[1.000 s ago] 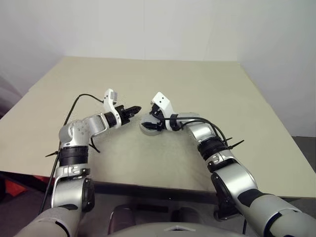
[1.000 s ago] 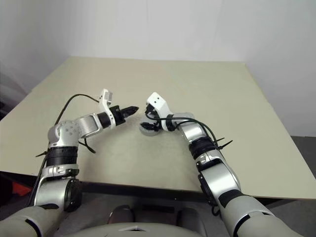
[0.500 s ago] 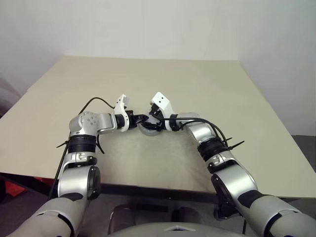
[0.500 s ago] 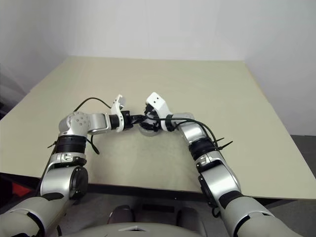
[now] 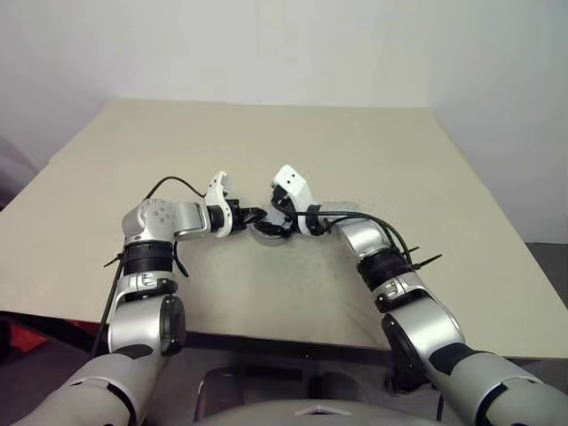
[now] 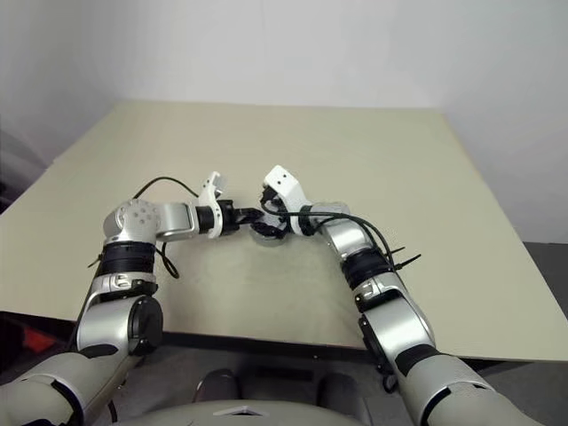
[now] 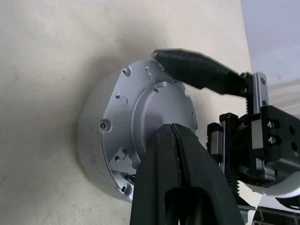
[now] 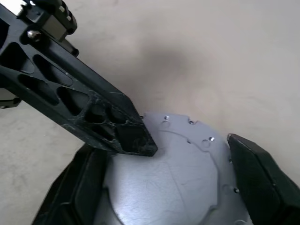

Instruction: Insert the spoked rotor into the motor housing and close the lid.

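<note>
Near the middle of the table (image 5: 373, 151), our right gripper (image 8: 164, 187) straddles the lidded motor housing (image 7: 117, 154), jaws apart, steadying it; our left gripper (image 7: 174, 140), its 2 fingers together, presses the lid (image 8: 183, 173) to seat it.

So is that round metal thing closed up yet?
Looks closed: the lid covers the motor housing; no windings show.

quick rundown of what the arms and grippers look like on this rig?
Both arms are silver-grey segments with black joint bands. Each wrist carries a white camera bracket. The left gripper and right gripper have two black fingers each, with cut-out ribbing on the left one's. Black cables loop off both forearms, held by zip ties.
</note>
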`<act>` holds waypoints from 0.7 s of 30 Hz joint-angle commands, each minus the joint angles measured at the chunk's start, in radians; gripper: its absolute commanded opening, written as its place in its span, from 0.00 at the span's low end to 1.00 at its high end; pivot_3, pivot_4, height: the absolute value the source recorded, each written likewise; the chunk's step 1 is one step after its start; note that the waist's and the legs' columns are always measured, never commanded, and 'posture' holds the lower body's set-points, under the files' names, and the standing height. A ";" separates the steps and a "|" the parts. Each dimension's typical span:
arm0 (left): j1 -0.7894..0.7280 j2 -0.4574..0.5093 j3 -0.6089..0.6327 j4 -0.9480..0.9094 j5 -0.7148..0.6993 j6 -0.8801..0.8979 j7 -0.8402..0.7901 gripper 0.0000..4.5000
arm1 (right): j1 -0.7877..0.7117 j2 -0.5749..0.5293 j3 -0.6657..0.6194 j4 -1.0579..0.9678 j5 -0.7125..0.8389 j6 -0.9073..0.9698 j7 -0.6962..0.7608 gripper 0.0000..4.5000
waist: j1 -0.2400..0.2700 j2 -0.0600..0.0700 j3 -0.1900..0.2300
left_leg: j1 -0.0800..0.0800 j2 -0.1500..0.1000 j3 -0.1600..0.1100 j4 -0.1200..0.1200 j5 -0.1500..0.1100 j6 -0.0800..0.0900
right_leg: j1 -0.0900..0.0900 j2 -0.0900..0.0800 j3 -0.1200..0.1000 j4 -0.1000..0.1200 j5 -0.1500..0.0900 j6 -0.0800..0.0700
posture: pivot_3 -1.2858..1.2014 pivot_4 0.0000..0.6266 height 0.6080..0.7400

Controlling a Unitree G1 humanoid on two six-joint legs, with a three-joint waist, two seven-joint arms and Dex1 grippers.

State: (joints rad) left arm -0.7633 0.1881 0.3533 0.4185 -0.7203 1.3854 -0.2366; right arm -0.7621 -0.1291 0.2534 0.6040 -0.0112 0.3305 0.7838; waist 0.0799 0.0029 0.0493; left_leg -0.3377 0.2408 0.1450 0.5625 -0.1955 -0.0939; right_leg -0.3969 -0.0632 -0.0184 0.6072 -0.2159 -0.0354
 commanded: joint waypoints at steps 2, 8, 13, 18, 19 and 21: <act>0.009 -0.017 0.002 -0.038 0.004 0.036 0.016 0.00 | 0.033 -0.022 0.028 -0.056 0.008 0.045 0.069 0.99 | 0.000 0.000 0.000 | -0.004 0.000 0.000 0.000 0.000 0.000 | -0.001 -0.001 -0.002 -0.002 0.000 0.000 | 0.52 0.00 1.00; 0.010 -0.032 0.012 -0.066 0.000 0.062 0.016 0.00 | 0.060 -0.036 0.031 -0.130 0.030 0.038 0.125 0.99 | 0.000 0.000 0.000 | -0.007 0.000 0.000 0.000 -0.001 0.001 | -0.003 -0.002 -0.005 -0.003 -0.001 0.002 | 0.52 0.00 1.00; 0.003 -0.041 0.018 -0.073 0.000 0.075 0.013 0.00 | 0.070 -0.046 0.001 -0.213 0.095 0.026 0.194 0.99 | 0.000 0.000 0.001 | -0.009 -0.001 0.000 0.000 -0.001 0.001 | -0.003 -0.004 -0.006 -0.004 -0.001 0.002 | 0.52 0.00 1.00; 0.000 -0.047 0.020 -0.080 0.001 0.085 0.013 0.00 | 0.024 -0.066 -0.053 -0.203 0.109 0.030 0.166 0.99 | -0.001 0.000 0.002 | -0.011 0.000 0.000 0.000 -0.001 0.002 | -0.005 -0.004 -0.006 -0.003 -0.001 0.002 | 0.52 0.00 1.00; -0.002 -0.048 0.020 -0.081 0.002 0.085 0.012 0.00 | 0.010 -0.072 -0.068 -0.195 0.115 0.035 0.157 0.99 | -0.001 0.000 0.003 | -0.011 0.000 0.000 0.000 -0.001 0.002 | -0.005 -0.004 -0.006 -0.003 -0.001 0.002 | 0.52 0.00 1.00; -0.003 -0.049 0.019 -0.080 0.003 0.085 0.011 0.00 | -0.013 -0.081 -0.092 -0.184 0.126 0.045 0.145 0.99 | 0.000 0.000 0.006 | -0.011 -0.001 0.000 0.000 -0.001 0.001 | -0.006 -0.004 -0.006 -0.003 -0.001 0.002 | 0.52 0.00 1.00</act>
State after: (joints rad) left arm -0.7595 0.1417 0.3732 0.3484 -0.7226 1.4565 -0.2281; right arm -0.7151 -0.2023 0.2226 0.4456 0.0776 0.3821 0.9496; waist 0.0795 0.0025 0.0556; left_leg -0.3492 0.2403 0.1450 0.5630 -0.1963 -0.0924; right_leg -0.4026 -0.0670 -0.0248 0.6047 -0.2173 -0.0330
